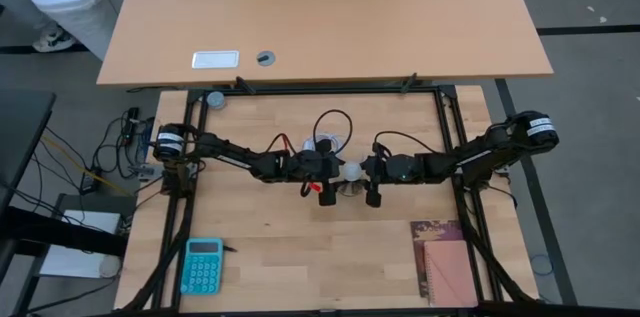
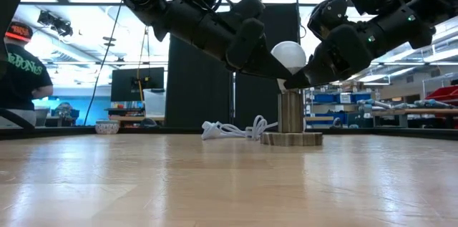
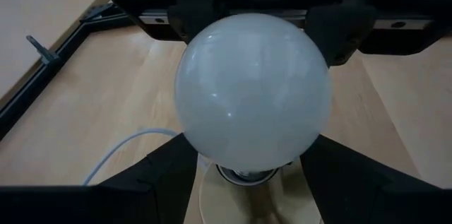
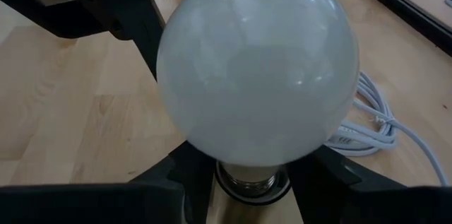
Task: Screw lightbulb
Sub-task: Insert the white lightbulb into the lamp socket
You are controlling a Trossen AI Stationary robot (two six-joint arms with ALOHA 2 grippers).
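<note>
The white lightbulb [image 2: 289, 56] stands upright with its screw base in a wooden socket post [image 2: 290, 112] on a round base [image 2: 291, 139], at the middle of the table [image 1: 352, 170]. My left gripper [image 1: 338, 168] comes at it from the table's left and is part open around the globe's lower part. My right gripper [image 1: 367, 168] comes from the table's right and is closed in on the narrow neck under the globe. Both slant slightly downward. My left gripper has the underside of the globe [image 3: 212, 155] between its two fingers [image 3: 162, 178], slanting down from the table's left. The bulb stays upright, its base in the socket. My right gripper has its two fingers [image 4: 321, 174] on either side of the neck [image 4: 251, 176], just above the socket's metal rim. It slants down from the table's right. The fingers appear to touch the neck and the globe's underside.
A coiled white cable [image 2: 232, 129] lies just beyond the socket. A teal calculator [image 1: 203, 265] and a brown notebook [image 1: 445, 257] lie near the front edge. A small bowl [image 2: 107, 127] and a person [image 2: 21, 69] show beyond the table's left.
</note>
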